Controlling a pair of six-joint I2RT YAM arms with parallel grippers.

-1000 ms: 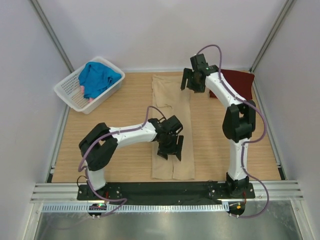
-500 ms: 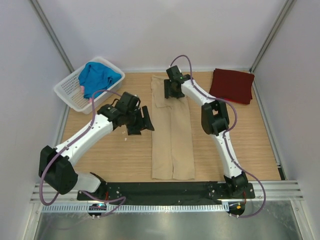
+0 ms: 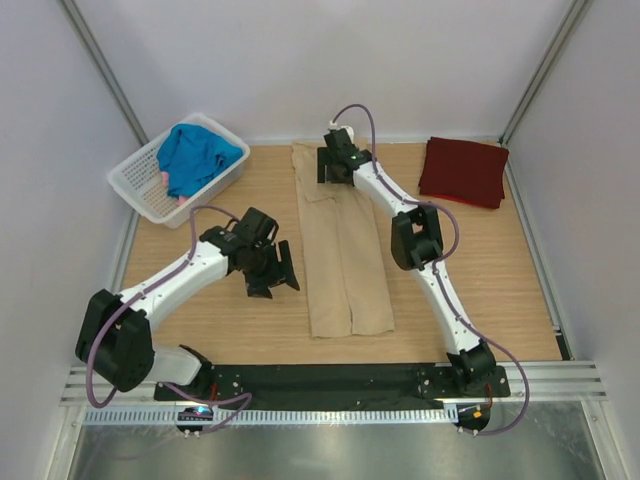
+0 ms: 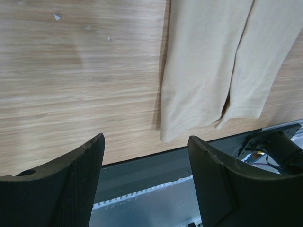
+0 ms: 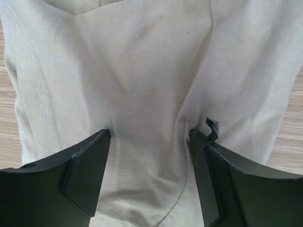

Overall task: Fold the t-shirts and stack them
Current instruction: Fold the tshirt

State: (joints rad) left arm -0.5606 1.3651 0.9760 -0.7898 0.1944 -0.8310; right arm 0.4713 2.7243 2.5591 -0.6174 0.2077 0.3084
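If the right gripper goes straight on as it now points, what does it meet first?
Probably the tan cloth: the right gripper, jaws open, points down at it. Depth is unclear.

No text, label, brand, number or sign can be read in these views.

Wooden table (image 3: 500,280), light-grained top.
Carries a tan garment (image 3: 345,250) laid flat lengthwise down the middle (near end split in two), a folded maroon t-shirt (image 3: 465,172) at the far right corner, and a white lattice basket (image 3: 148,200) at the far left.
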